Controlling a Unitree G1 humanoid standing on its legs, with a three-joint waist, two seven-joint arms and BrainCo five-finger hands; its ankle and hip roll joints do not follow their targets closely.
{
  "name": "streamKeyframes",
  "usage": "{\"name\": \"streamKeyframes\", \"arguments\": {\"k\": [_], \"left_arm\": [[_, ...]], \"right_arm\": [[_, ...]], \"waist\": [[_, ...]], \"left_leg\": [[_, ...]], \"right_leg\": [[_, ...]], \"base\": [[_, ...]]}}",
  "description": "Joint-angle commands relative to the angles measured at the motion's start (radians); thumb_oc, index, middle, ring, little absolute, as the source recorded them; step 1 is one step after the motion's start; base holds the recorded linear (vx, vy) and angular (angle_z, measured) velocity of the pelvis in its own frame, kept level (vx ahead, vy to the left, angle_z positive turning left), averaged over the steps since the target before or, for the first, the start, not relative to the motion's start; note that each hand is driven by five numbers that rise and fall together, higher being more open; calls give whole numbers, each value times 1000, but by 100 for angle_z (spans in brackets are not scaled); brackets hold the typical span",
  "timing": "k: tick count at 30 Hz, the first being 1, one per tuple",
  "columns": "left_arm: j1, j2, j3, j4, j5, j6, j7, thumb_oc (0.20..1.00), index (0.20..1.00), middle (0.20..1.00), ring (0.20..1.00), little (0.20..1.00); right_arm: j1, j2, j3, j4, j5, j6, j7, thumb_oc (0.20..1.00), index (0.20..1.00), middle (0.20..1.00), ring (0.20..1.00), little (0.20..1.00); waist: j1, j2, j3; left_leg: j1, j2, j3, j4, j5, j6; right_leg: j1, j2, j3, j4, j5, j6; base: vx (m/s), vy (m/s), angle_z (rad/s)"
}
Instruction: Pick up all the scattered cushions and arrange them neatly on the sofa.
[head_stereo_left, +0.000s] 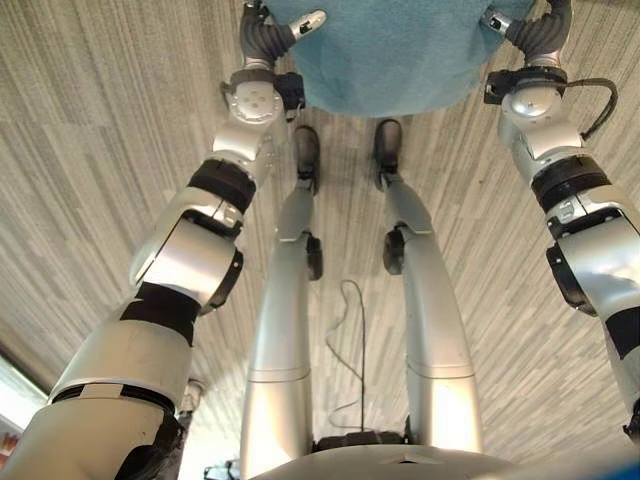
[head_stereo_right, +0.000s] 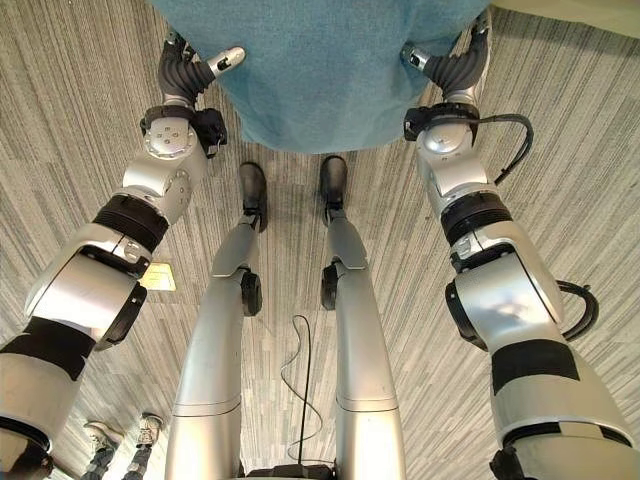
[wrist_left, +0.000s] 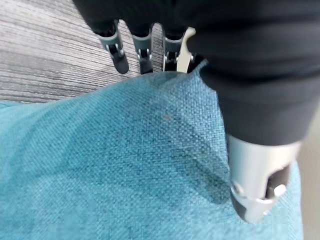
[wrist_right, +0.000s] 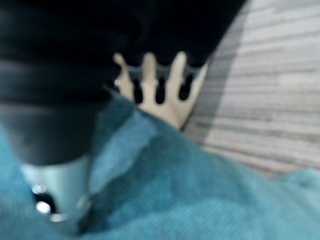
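Not yet gripping the teal cushion (head_stereo_right: 330, 70) at twelve o'clock, left hand (head_stereo_left: 268, 38) and right hand (head_stereo_right: 445, 62) open at opposite edges above the floor (head_stereo_right: 80, 130), likely slipping if either pinch is loose.

Nothing to read here: no legible words, labels or numbers on the cushion (head_stereo_right: 320, 70) or the floor (head_stereo_right: 580, 200).

Teal cushion (head_stereo_right: 330, 70) cut off at top edge; fingertips hidden behind it.
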Motion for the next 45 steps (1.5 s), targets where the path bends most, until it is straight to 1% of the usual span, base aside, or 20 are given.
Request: {"name": "streamKeyframes", "arguments": {"k": [1,2,3,6,7,8,9,12,18,20,24,29,30,36,37,38,39,40,41,45], "left_arm": [[43,-55,4,4,-21,-52,-27,1000,1000,1000,1000,1000],[39,-77,2,-17,-44,-60,-26,1000,1000,1000,1000,1000],[39,-76,2,-17,-44,-60,-26,1000,1000,1000,1000,1000],[43,-108,7,-36,-75,-67,-29,1000,1000,1000,1000,1000],[44,-108,5,-41,-75,-68,-30,633,633,633,633,633],[47,-106,4,-46,-75,-70,-33,275,275,275,275,275],[48,-102,4,-51,-75,-70,-33,200,200,200,200,200],[55,-81,15,-74,-84,-81,-38,200,200,200,200,200],[79,-51,45,-114,-97,-96,-35,200,200,200,200,200],[135,-47,57,-166,-80,-99,-46,200,200,200,200,200],[245,-73,66,-260,-42,-101,-82,200,200,200,200,200],[404,-104,68,-403,21,-105,-119,200,200,200,200,200],[462,-107,64,-463,47,-108,-132,200,200,200,200,200],[613,-101,66,-599,101,-123,-172,200,200,200,200,200],[616,-101,66,-601,101,-122,-172,200,200,200,200,200],[686,-91,78,-656,122,-126,-190,200,200,200,200,200],[712,-87,75,-666,126,-126,-199,200,200,200,200,200],[771,-92,83,-693,119,-122,-217,200,200,200,200,200],[772,-91,83,-694,119,-122,-217,200,200,200,200,200],[884,-103,100,-732,104,-112,-258,200,200,200,200,200]], "right_arm": [[44,97,61,-33,-6,-55,7,1000,1000,1000,1000,1000],[40,141,58,-68,21,-77,16,1000,1000,1000,1000,1000],[40,141,58,-69,21,-77,16,1000,1000,1000,1000,1000],[49,205,51,-115,89,-115,57,1000,1000,1000,1000,1000],[49,215,54,-123,105,-123,73,718,718,718,718,718],[49,218,55,-129,120,-129,88,316,316,316,316,316],[48,216,57,-139,128,-136,97,200,200,200,200,200],[54,211,48,-175,151,-164,115,200,200,200,200,200],[87,178,-1,-230,133,-187,107,200,200,200,200,200],[145,164,-29,-273,108,-190,113,200,200,200,200,200],[282,177,-99,-345,117,-209,154,200,200,200,200,200],[457,182,-153,-468,69,-213,180,200,200,200,200,200],[513,175,-169,-522,36,-212,187,200,200,200,200,200],[690,144,-225,-657,-80,-191,200,200,200,200,200,200],[693,145,-225,-660,-81,-189,200,200,200,200,200,200],[794,137,-257,-696,-115,-179,214,200,200,200,200,200],[820,137,-258,-706,-119,-174,226,200,200,200,200,200],[891,145,-272,-728,-117,-169,248,200,200,200,200,200],[893,146,-273,-730,-117,-169,248,200,200,200,200,200],[1000,154,-286,-742,-113,-152,307,200,200,200,200,200]], "waist": [[-37,48,-114],[-37,51,-113],[-37,50,-114],[-38,55,-119],[-38,56,-120],[-38,56,-121],[-38,56,-121],[-40,58,-125],[-50,61,-144],[-54,64,-156],[-63,66,-176],[-75,62,-181],[-78,61,-185],[-91,49,-217],[-90,49,-215],[-98,36,-233],[-100,33,-240],[-103,24,-257],[-102,23,-254],[-113,7,-278]], "left_leg": [[-48,-17,-109,108,-116,-5],[-50,-17,-107,113,-119,-4],[-50,-17,-107,114,-119,-4],[-49,-16,-105,122,-124,-4],[-49,-16,-105,122,-124,-4],[-47,-15,-105,122,-124,-4],[-45,-14,-103,123,-125,-5],[-43,-13,-102,127,-127,-7],[-34,-9,-99,118,-126,-10],[-7,-7,-95,99,-121,-11],[98,-5,-87,24,-112,-13],[278,-3,-84,-72,-111,-17],[356,-10,-82,-112,-112,-16],[572,-23,-73,-186,-126,-18],[577,-22,-73,-188,-126,-18],[686,-28,-57,-229,-98,-17],[714,-28,-52,-227,-102,-15],[802,-24,-41,-253,-110,-15],[808,-24,-40,-255,-110,-15],[972,-19,-7,-275,-137,-4]], "right_leg": [[37,14,-12,16,-73,86],[33,16,-13,26,-76,85],[32,16,-13,27,-76,85],[27,19,-14,35,-81,82],[25,18,-15,37,-81,82],[25,19,-14,40,-82,81],[27,19,-14,40,-82,81],[27,19,-15,44,-82,79],[38,20,-16,42,-85,78],[71,20,-16,23,-84,77],[167,18,-17,-36,-81,78],[330,1,-9,-128,-69,83],[398,-3,-5,-168,-64,86],[613,-19,0,-282,-40,94],[619,-19,0,-284,-40,95],[732,-34,1,-348,1,99],[764,-38,0,-358,5,99],[856,-41,6,-397,9,105],[861,-41,7,-399,10,105],[1031,-41,40,-453,16,123]], "base": [[0,0,0],[0,0,0],[0,0,0],[0,0,0],[0,0,0],[0,0,0],[0,0,0],[0,0,0],[0,0,0],[-16,19,0],[-29,37,-3],[-14,66,-5],[31,111,-7],[36,76,-10],[-51,100,-9],[-17,95,-9],[53,140,-10],[97,63,-13],[102,74,-22],[108,100,-31]]}}
